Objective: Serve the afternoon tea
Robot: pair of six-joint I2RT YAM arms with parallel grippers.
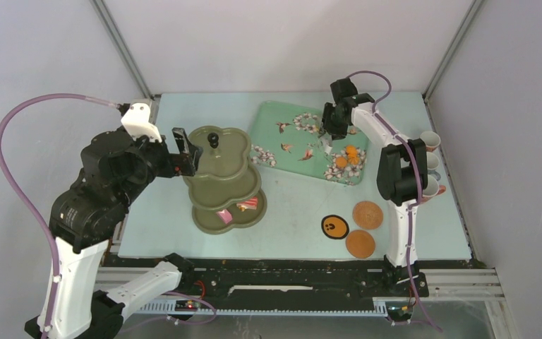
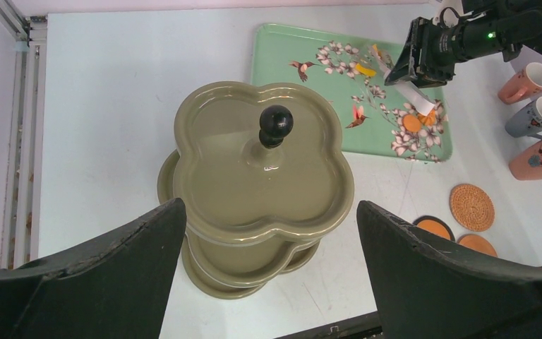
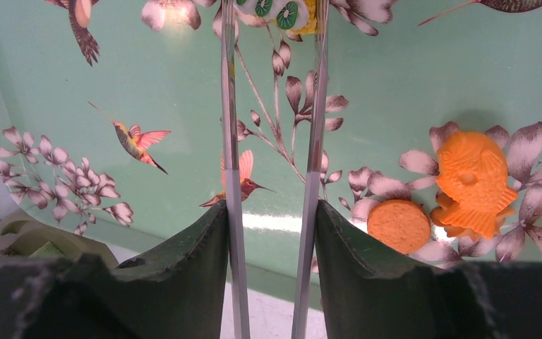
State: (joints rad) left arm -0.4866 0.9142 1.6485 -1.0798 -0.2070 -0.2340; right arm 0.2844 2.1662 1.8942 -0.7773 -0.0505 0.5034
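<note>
The olive-green three-tier stand [image 1: 222, 169] [image 2: 254, 176] holds a pink pastry [image 1: 224, 216] and a red one [image 1: 248, 204] on its bottom tier. My left gripper [image 1: 187, 152] [image 2: 272, 261] is open just left of the stand, empty. Over the tray, my right gripper [image 1: 328, 134] [image 3: 272, 240] is shut on metal tongs [image 3: 229, 106]. The tong tips flank a yellow pastry [image 3: 282, 10] [image 2: 365, 70]. A round orange pastry [image 3: 398, 226] and an orange fish pastry [image 3: 474, 182] lie on the tray. Three cups [image 1: 430, 141] [image 2: 529, 81] lie at the right edge.
The mint-green floral tray [image 1: 282, 131] [image 3: 409, 85] lies behind and right of the stand. Two brown woven coasters [image 1: 368, 215] [image 1: 360, 244] and a black-rimmed orange one [image 1: 334, 227] lie near the front right. The cell walls close in the back and sides.
</note>
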